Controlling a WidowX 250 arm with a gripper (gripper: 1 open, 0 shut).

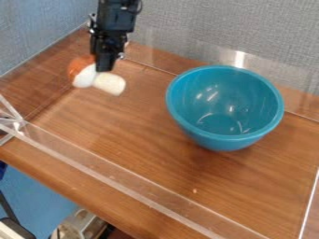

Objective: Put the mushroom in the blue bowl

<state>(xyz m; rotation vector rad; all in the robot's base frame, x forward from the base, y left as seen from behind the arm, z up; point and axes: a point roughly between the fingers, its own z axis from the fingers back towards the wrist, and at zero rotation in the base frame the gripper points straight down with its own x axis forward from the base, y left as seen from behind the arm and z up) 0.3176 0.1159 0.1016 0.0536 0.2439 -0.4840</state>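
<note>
The black gripper (107,71) hangs near the far left of the wooden desk (137,140), its jaws pinching the mushroom (100,78), which is held clear of the desk with its cream stem to the right and its orange cap to the left. The blue bowl (226,108) stands upright on the desk well to the right, apart from the gripper. A grey wall (212,23) rises behind.

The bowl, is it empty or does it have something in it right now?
Empty. The bowl's inside shows only glossy blue; the mushroom is off to its left, in the gripper, above the table.
</note>
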